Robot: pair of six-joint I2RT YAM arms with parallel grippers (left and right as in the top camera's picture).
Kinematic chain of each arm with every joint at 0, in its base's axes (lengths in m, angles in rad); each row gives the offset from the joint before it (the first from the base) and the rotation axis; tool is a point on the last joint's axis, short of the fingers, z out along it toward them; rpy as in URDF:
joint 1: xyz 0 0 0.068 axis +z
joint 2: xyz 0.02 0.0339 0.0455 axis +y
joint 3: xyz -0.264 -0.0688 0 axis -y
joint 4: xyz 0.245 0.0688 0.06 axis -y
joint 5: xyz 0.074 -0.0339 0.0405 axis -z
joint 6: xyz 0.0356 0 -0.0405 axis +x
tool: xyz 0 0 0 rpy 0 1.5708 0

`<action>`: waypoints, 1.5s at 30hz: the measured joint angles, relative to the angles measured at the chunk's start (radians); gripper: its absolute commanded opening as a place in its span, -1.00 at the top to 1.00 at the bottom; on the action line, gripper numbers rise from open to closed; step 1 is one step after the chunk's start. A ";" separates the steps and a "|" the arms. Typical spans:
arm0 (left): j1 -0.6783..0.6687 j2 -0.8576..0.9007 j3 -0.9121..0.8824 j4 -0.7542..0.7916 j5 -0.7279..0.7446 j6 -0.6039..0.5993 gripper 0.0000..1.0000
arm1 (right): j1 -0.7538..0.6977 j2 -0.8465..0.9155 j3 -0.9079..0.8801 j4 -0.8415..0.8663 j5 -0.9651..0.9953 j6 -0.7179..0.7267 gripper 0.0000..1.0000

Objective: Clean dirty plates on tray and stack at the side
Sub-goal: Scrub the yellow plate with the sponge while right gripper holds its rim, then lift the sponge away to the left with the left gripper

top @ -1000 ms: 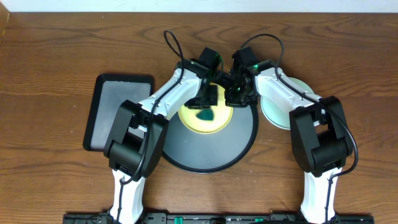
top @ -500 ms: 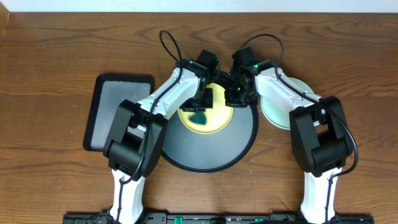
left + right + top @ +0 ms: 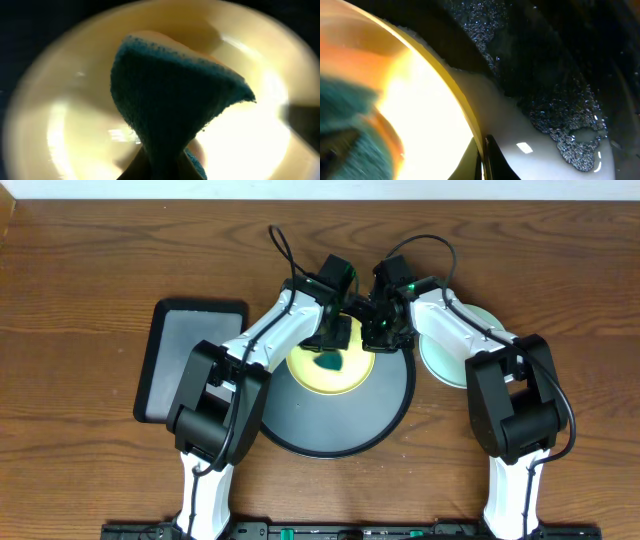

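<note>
Here, your left fingers (image 3: 333, 342) are clenched on a teal sponge (image 3: 170, 100). The left wrist view shows it pinched narrow at the bottom of the frame and fanning out above, in front of the well of the yellow plate (image 3: 55, 130). The fingers themselves are hidden in that view. You cannot tell there whether the sponge touches the plate. From overhead it reads only as a dark teal patch at the plate's middle.

Your right fingers (image 3: 488, 159) show in the right wrist view as two dark tips, one on each side of the plate's rim. Both fingers are in sight, so you can tell that they are grasping the rim. Overhead, the wrist covers them at the plate's upper right edge.

The plate lies in the far half of the round tray (image 3: 385, 405). Only the right wrist view shows the glittering speckles on the tray floor beside the plate.

On the surface (image 3: 90, 270), just right of the tray, a mint-green plate (image 3: 445, 362) sits partly under your right arm. You cannot tell from above whether it is one plate or two. A rectangular tray (image 3: 180, 350) lies to the left.
</note>
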 measured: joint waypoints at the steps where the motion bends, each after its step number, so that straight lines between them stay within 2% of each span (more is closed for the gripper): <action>1: 0.000 0.000 0.000 -0.007 -0.030 0.000 0.85 | 0.000 0.000 0.000 0.000 0.000 0.000 0.97; 7: 0.025 0.000 0.026 -0.127 -0.174 -0.032 0.85 | 0.000 0.000 0.000 -0.001 0.000 0.000 0.98; 17: 0.167 0.010 0.307 -0.448 -0.188 -0.056 0.85 | 0.000 0.000 0.000 -0.003 0.000 0.000 0.97; 20: 0.202 -0.001 0.359 -0.459 -0.187 -0.056 0.85 | 0.000 0.000 0.000 -0.003 0.000 0.000 0.98; 32: 0.278 -0.042 0.364 -0.458 -0.185 -0.056 0.85 | 0.001 -0.018 -0.009 -0.024 0.014 -0.060 0.97; 45: 0.276 -0.042 0.364 -0.458 -0.184 -0.056 0.85 | 0.003 -0.253 -0.027 -0.043 0.231 -0.111 0.97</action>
